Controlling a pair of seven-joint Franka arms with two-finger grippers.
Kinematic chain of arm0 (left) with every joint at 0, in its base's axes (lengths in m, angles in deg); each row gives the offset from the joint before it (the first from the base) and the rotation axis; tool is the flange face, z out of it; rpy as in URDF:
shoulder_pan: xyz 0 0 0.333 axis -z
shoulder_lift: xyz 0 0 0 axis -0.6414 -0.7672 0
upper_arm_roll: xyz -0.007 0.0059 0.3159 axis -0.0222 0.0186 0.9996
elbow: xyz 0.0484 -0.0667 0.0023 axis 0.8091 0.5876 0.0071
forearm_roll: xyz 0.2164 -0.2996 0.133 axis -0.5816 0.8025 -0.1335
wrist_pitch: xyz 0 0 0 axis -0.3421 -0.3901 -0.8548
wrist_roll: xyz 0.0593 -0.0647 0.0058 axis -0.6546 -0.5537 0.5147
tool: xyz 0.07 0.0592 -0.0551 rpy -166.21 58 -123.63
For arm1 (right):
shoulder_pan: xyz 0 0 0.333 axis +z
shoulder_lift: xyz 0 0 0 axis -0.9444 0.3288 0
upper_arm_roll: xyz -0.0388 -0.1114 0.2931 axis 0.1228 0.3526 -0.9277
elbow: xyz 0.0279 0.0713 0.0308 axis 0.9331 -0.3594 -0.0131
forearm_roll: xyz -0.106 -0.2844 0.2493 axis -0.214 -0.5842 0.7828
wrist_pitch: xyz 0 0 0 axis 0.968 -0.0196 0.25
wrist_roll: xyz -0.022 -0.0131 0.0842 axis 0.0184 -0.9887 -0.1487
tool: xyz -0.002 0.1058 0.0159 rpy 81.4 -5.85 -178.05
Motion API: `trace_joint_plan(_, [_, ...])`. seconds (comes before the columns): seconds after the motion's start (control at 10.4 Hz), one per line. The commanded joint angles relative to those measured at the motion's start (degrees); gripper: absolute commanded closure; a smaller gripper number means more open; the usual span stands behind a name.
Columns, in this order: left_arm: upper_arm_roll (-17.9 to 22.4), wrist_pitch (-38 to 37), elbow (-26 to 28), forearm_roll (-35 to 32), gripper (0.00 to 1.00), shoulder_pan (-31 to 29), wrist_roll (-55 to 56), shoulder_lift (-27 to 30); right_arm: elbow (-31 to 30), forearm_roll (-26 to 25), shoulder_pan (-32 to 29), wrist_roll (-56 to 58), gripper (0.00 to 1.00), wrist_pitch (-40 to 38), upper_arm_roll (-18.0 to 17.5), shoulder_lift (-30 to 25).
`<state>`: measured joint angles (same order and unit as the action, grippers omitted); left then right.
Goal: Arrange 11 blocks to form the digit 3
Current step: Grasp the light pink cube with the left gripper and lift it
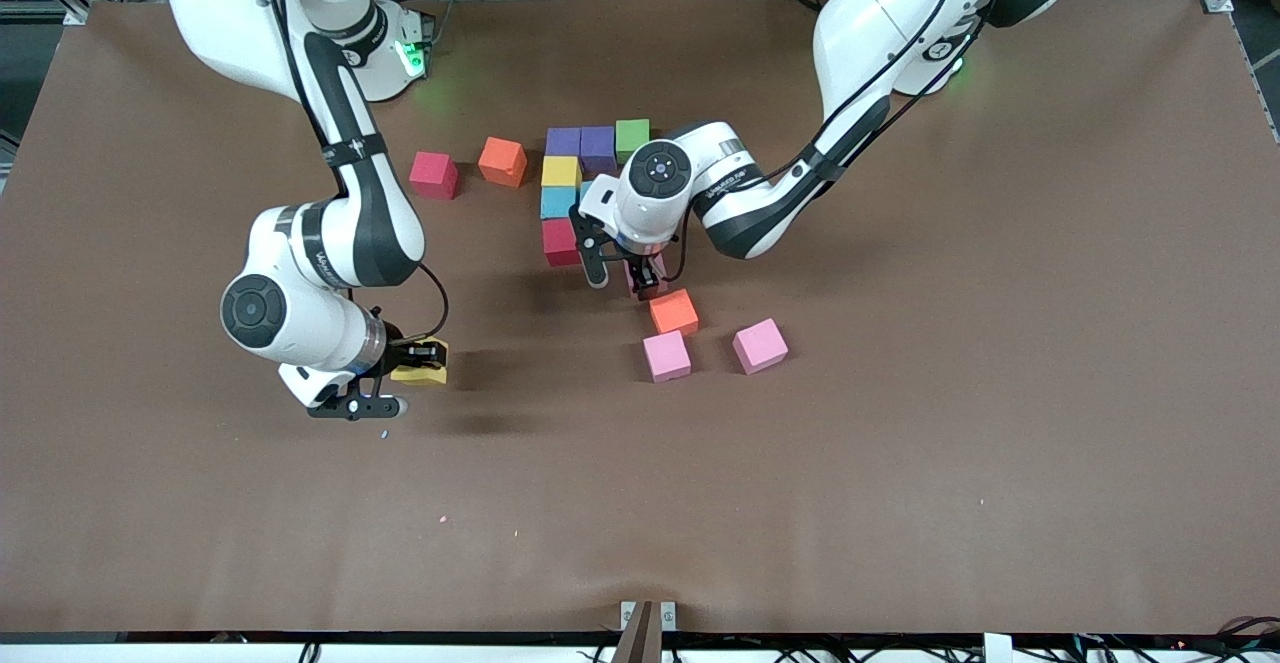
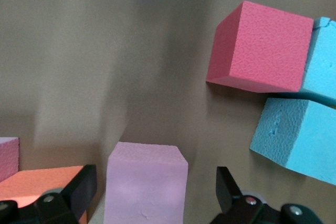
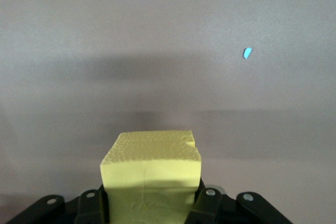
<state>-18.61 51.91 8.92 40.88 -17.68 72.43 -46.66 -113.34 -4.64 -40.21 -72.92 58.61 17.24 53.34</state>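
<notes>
Jaws of the right gripper [image 1: 415, 371] were clamped on a yellow block [image 1: 422, 365], held up over bare desk [image 1: 900, 493] toward the right arm's end, well apart from the build. Next across the front view: a red block [image 1: 434, 174] and an orange block [image 1: 502, 161] lay loose, beside each other. Then the started figure: purple [image 1: 563, 141], purple [image 1: 598, 148] and green [image 1: 632, 135] in a row, w/ yellow [image 1: 561, 172], blue [image 1: 557, 202] and red [image 1: 560, 241] running down toward the camera. Left gripper [image 1: 622, 278] sat low, jaws apart, straddling a pink block [image 2: 147, 184], not yet pinched. Nearer the camera lay orange [image 1: 674, 311] and two pink [image 1: 666, 356] [image 1: 760, 345], loose. Judged approx half done: top bar and one column set; middle, bottom bars still to do.
</notes>
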Motion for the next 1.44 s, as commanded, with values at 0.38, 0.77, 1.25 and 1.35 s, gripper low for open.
trace_joint_plan(0.38, [0.04,0.43,3.46,-3.13,0.00,-1.29,-0.99,0.97,0.36,-1.01,0.87,-0.04,0.74,3.32,-0.01,1.98])
trace_joint_plan(0.77, [-0.05,0.52,4.35,-3.30,0.22,-2.44,-3.28,1.06,0.36,-2.07,2.10,-0.83,0.74,3.58,-0.10,1.98])
trace_joint_plan(1.25, [-0.22,0.25,4.26,-2.87,1.00,-2.09,-2.83,1.58,0.18,-2.07,4.91,-5.30,0.74,3.58,-0.09,1.90])
trace_joint_plan(1.35, [-1.18,-0.09,4.96,-2.60,1.00,-2.61,-2.84,2.11,0.18,-2.07,5.44,-6.96,0.74,4.10,-0.10,1.90])
